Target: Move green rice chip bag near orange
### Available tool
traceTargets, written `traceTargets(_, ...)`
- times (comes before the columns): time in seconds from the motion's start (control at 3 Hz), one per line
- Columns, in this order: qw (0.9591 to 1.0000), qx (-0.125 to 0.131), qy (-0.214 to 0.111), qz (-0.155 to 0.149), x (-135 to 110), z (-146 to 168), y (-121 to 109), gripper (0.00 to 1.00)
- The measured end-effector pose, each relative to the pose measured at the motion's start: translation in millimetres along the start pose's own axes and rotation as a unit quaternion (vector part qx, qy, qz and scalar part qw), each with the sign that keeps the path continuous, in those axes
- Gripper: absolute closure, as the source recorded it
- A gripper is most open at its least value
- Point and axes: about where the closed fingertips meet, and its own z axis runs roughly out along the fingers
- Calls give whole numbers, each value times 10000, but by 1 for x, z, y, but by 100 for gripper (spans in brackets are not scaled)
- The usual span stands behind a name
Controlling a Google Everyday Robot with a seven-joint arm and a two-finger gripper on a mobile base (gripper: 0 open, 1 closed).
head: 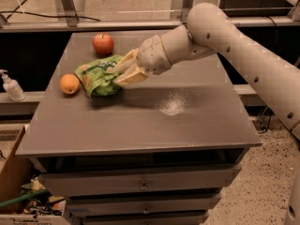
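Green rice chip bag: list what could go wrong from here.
1. The gripper is opening at the green rice chip bag's right end, so the crinkly foil could slip out of a grip there.
2. The orange lies just left of the bag. It is round, so a further push left could roll it toward the table's left edge.
3. The red apple sits close behind the bag, and a swing back could knock it.

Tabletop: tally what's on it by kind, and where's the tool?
Fruit: 2, the orange and the red apple
Snack bags: 1, the green rice chip bag
Total: 3
The tool is over the table's left half, at the bag's right side.
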Motion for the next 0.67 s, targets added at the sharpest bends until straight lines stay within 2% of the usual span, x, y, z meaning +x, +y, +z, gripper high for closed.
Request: traceTargets(0.67,9998,-16,196,70,14,-1,-1,36)
